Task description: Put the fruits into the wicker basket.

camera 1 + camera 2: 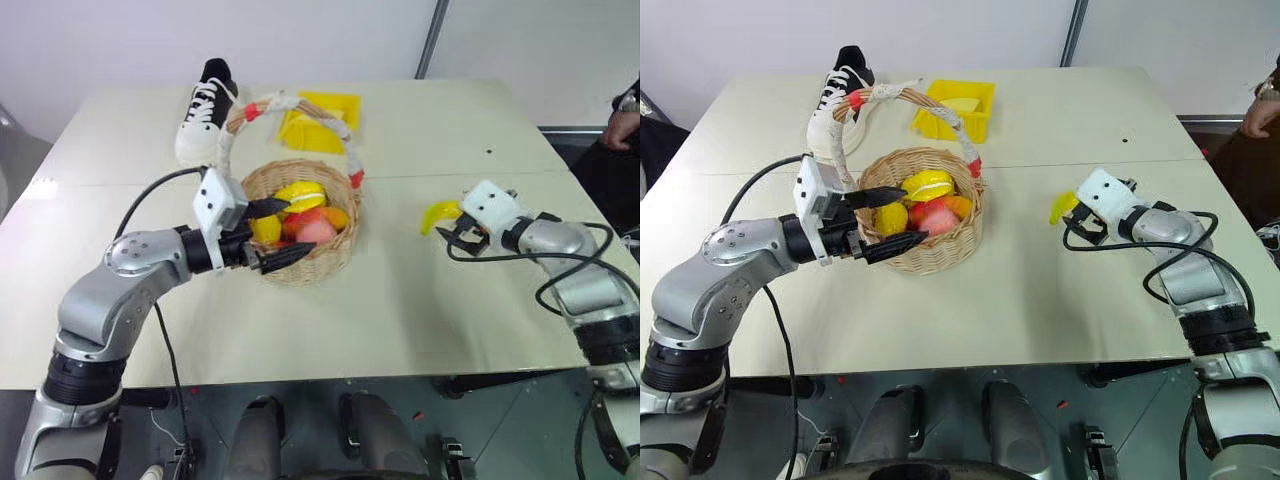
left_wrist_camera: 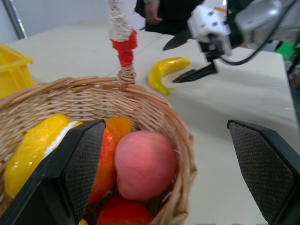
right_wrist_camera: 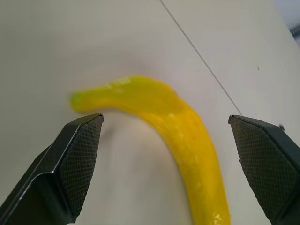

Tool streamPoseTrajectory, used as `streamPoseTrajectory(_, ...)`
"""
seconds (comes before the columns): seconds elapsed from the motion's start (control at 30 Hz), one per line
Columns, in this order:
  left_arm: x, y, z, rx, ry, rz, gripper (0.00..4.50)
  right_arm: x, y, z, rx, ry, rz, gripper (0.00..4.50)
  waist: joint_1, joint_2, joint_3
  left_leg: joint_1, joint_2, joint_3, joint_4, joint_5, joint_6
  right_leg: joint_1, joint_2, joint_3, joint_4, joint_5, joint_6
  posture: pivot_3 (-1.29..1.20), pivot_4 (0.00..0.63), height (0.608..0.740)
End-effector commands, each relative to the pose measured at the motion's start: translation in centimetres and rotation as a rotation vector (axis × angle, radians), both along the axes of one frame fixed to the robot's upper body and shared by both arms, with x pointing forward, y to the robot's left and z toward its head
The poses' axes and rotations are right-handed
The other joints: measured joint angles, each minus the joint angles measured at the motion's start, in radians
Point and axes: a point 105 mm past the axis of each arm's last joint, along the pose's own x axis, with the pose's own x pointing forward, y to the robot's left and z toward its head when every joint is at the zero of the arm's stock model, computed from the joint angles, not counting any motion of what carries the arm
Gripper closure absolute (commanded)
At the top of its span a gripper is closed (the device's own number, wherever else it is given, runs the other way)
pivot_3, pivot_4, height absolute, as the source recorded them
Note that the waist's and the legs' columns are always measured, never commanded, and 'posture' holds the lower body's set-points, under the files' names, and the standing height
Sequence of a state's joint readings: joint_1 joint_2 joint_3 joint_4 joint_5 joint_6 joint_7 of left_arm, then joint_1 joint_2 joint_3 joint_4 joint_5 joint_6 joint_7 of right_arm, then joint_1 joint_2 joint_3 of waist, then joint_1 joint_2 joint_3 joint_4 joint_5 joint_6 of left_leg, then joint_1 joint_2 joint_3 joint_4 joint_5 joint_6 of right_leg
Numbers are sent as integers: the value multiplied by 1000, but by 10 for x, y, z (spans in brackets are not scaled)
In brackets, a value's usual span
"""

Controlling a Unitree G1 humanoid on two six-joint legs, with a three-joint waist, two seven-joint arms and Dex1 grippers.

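The wicker basket [image 1: 305,268] stands mid-table, its white handle [image 1: 290,103] with red bands arching over it. Inside lies the pink peach [image 2: 145,164] among a yellow piece [image 1: 300,194] and an orange piece [image 2: 112,140]. My left gripper [image 1: 278,232] is open at the basket's near-left rim, one finger over the fruit and one outside the wall, holding nothing. The yellow banana [image 1: 440,215] lies on the table to the right of the basket. My right gripper [image 3: 166,161] is open and empty just above and to the right of the banana [image 3: 173,122], its fingers [image 3: 77,159] spread to either side of it.
A black-and-white sneaker [image 1: 207,110] lies at the back left. An open yellow box with raised sides sits behind the basket. A person's hand [image 1: 622,128] shows at the far right edge. Bare tabletop [image 1: 400,310] stretches between the basket and the front edge.
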State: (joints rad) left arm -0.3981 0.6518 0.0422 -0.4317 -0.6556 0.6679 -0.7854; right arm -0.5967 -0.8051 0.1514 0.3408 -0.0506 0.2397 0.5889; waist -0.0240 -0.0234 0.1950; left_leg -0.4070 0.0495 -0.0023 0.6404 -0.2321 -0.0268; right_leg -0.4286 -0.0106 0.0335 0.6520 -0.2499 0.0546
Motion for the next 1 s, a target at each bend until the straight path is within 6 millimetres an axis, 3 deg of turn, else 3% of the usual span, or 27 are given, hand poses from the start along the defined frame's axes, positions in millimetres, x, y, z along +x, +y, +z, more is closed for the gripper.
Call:
streamPoseTrajectory(0.03,-12,1,13,-28,-35,-35,58,19,-20,13,86,-29,-99,0,-1,0,0,0,0,0,0,0,0,0,0,0,0,0,0,0,150,740)
streamPoseTrajectory(0.4,-23,-8,13,-36,-30,-91,58,25,-36,-11,213,148,-132,0,4,0,0,0,0,0,1,0,0,0,0,0,0,1,2,0,150,740)
streamPoseTrajectory(0.53,-21,-8,14,-34,-35,-91,0,25,-35,-10,272,155,-134,1360,4,0,0,0,0,0,2,0,0,1,0,0,0,1,2,0,150,740)
streamPoseTrajectory(0.67,-20,-6,14,-32,-39,-84,0,24,-36,-3,281,125,-129,3398,4,0,0,0,0,0,2,0,0,1,0,0,0,1,2,0,150,740)
streamPoseTrajectory(0.77,-18,-1,14,-38,-44,-63,0,20,-32,4,251,100,-79,3398,3,1,0,0,0,0,2,0,0,1,0,0,0,1,3,0,150,740)
streamPoseTrajectory(0.87,-15,16,15,-67,-59,6,0,6,-18,28,149,20,44,3398,4,3,2,0,0,0,2,0,0,1,0,0,1,1,3,0,150,740)
streamPoseTrajectory(0.93,-14,30,14,-88,-63,57,0,-10,-1,45,122,-19,141,3398,5,4,2,-1,0,0,2,-1,1,0,0,0,1,1,4,0,150,740)
streamPoseTrajectory(1.0,-15,48,8,-92,-64,115,0,-35,30,61,185,-31,294,3398,3,4,2,0,0,0,2,-1,2,0,0,0,1,1,4,0,150,740)
